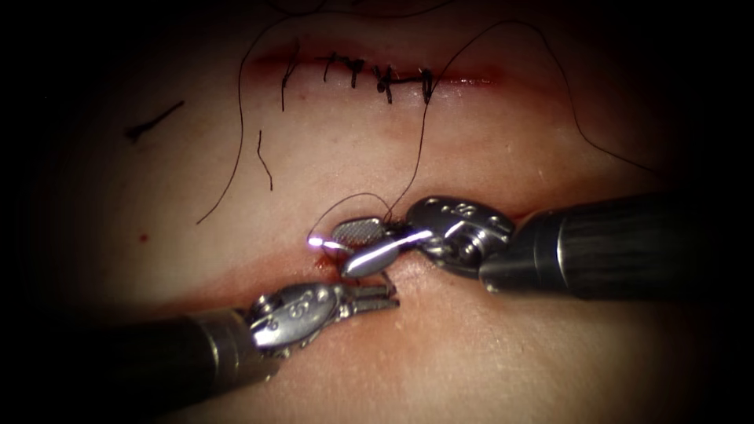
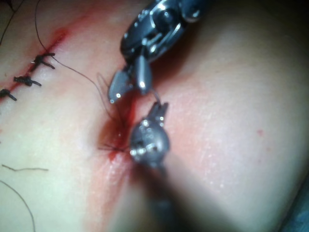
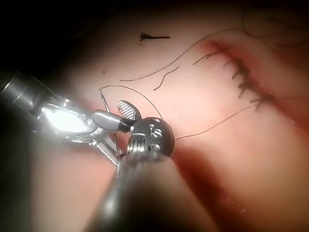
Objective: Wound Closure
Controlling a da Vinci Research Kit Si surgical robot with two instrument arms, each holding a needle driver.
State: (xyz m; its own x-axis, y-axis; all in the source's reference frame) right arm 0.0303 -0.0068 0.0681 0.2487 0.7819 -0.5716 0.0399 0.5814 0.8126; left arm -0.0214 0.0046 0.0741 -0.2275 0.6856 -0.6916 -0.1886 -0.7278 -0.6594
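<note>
Steel needle (image 1: 326, 243), seemingly, glints between my wide-open right jaws (image 1: 344, 251) over the near cut (image 1: 236, 284); left jaws (image 1: 390, 296), narrow and holding the needle's end, wait just nearer.

the right arm's silver wristed tool (image 3: 126, 116) reaches from its dark shaft over the pale pink pork-belly tissue (image 3: 203, 111). its jaws stand apart, one ribbed inner face turned up. the left arm's shiny metal tool (image 3: 108, 147) lies just beside it, its thin jaws pointing under the right tool's wrist; they grip the needle's end. a fine dark thread (image 3: 212, 124) runs from the right tool's wrist across the tissue to the red, dark-stitched cut (image 3: 244, 77), and a loop of it arches over the open jaws. loose dark thread strands (image 3: 166, 77) lie on the tissue between tools and cut. a short black cut thread end (image 3: 153, 36) lies well apart. the needle can just be made out.
</note>
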